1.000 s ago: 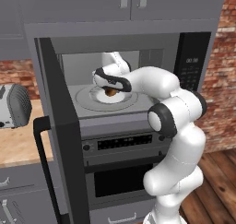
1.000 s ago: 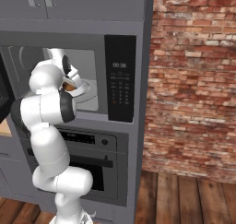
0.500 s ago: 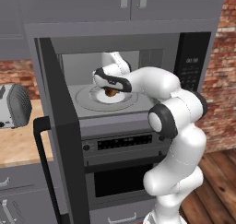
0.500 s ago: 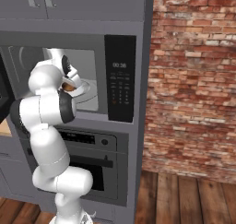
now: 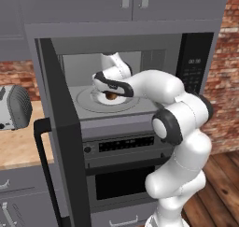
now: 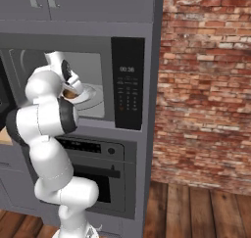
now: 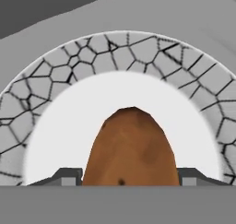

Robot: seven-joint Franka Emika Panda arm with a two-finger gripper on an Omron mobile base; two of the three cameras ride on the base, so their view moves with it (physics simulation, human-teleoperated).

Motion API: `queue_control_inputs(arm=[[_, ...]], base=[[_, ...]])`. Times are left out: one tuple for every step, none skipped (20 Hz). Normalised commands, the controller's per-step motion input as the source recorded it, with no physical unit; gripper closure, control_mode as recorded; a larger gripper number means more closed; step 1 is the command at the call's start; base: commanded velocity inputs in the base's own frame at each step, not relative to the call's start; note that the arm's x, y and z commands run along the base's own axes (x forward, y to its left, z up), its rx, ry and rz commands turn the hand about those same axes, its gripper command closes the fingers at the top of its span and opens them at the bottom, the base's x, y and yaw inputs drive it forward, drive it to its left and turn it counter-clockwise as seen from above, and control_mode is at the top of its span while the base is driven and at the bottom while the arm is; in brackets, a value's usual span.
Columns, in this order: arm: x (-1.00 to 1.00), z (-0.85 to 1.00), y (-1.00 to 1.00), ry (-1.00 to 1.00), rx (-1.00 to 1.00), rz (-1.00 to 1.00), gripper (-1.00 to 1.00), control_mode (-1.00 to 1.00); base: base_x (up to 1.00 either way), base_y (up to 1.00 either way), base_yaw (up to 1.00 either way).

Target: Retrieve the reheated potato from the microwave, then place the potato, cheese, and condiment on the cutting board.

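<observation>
Small oval potato (image 7: 131, 149): dull mid-brown skin with darker mottling, lying on a plain white round plate (image 7: 69, 121) ringed by a pale grey band with a dark crackle pattern. Built-in microwave (image 5: 122, 110): mid-grey body and cavity, black control panel with pale markings, dark door. Surroundings: red-brown brick wall (image 6: 206, 85) with light mortar lines, grey cabinets (image 5: 84, 4), reddish-brown plank floor (image 6: 196, 210).

A silver toaster (image 5: 14, 107) sits on a light wooden counter (image 5: 21, 146); a built-in oven (image 5: 121, 174) below, red brick wall (image 6: 206, 85), wooden floor (image 6: 196, 212).
</observation>
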Motion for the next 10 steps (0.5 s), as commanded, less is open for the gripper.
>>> queue_control_inputs(arm=[[-0.35,-0.15,0.12,-0.01,-0.03,0.00,1.00,-1.00],[-0.40,-0.17,0.13,-0.02,-0.02,0.00,1.00,-1.00],[-0.39,-0.14,0.10,-0.02,-0.01,0.00,1.00,-1.00],[-0.38,-0.11,0.08,-0.01,0.00,0.00,1.00,-1.00],[-0.36,-0.07,0.07,-0.01,0.00,0.00,1.00,-1.00],[-0.36,-0.04,0.05,0.00,0.00,0.00,1.00,-1.00],[-0.37,-0.03,0.04,0.00,0.00,0.00,1.00,-1.00],[-0.39,-0.01,0.05,-0.01,0.00,0.00,1.00,-1.00],[-0.43,-0.02,0.04,-0.02,0.00,0.00,1.00,-1.00],[-0.43,0.00,0.02,-0.03,0.00,0.00,1.00,-1.00]], base=[[0.00,0.00,0.00],[0.00,0.00,0.00],[0.00,0.00,0.00],[0.00,0.00,0.00],[0.00,0.00,0.00],[0.00,0.00,0.00],[0.00,0.00,0.00],[0.00,0.00,0.00],[0.00,0.00,0.00],[0.00,0.00,0.00]])
